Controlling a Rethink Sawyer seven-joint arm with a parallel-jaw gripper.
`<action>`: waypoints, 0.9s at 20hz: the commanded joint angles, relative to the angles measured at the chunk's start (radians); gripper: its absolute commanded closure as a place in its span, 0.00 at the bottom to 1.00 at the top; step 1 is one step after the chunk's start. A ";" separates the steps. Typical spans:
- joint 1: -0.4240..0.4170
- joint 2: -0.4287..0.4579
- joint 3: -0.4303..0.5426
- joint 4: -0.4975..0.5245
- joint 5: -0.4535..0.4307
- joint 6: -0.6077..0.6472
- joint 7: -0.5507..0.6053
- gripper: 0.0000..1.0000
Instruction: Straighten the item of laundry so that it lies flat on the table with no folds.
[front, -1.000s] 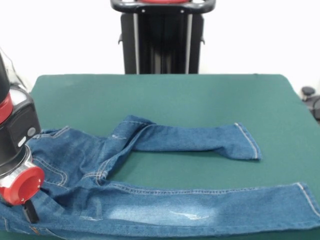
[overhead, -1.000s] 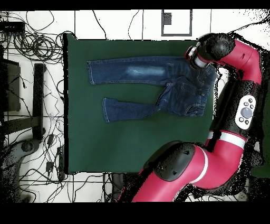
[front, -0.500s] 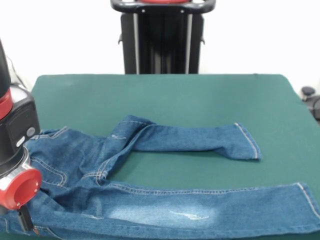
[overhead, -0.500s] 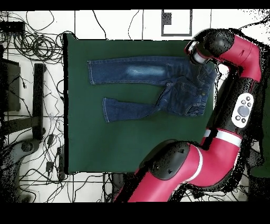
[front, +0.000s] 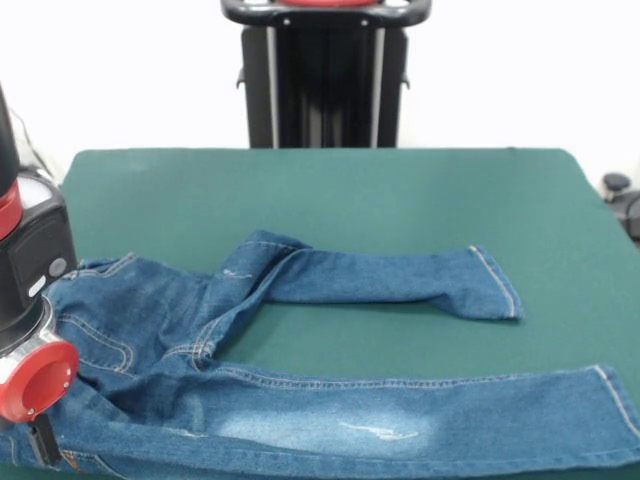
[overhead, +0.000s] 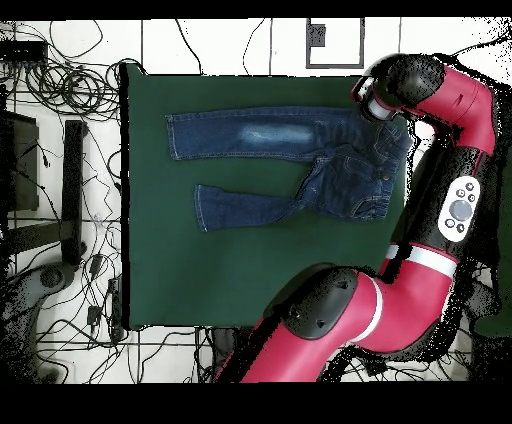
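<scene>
Front view shows your end effector (front: 40, 445) lower than a second ago, at the jeans' (front: 300, 400) waistband by the table's (front: 320, 190) corner; its grip is unclear. One leg remains bent.

Blue denim jeans (front: 330, 420), a coarse woven cloth, are lying on a table (front: 330, 200) covered in matt dark green felt-like fabric. A faded pale patch is showing on the leg toward 6 o'clock in the front view, and whitish stitching is running along seams and hems. At 9 o'clock the arm's wrist housing (front: 30, 270) is showing smooth black plastic, while a red end cap (front: 35, 382) is shining glossy. Overhead, the arm's (overhead: 440, 190) red shells are gleaming.
</scene>
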 joint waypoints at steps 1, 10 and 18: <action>0.056 -0.009 0.100 0.068 -0.025 0.022 -0.313 0.00; 0.033 -0.244 -0.054 0.420 0.115 -0.039 -0.131 0.00; 0.027 -0.452 -0.123 0.728 0.160 -0.149 0.014 0.00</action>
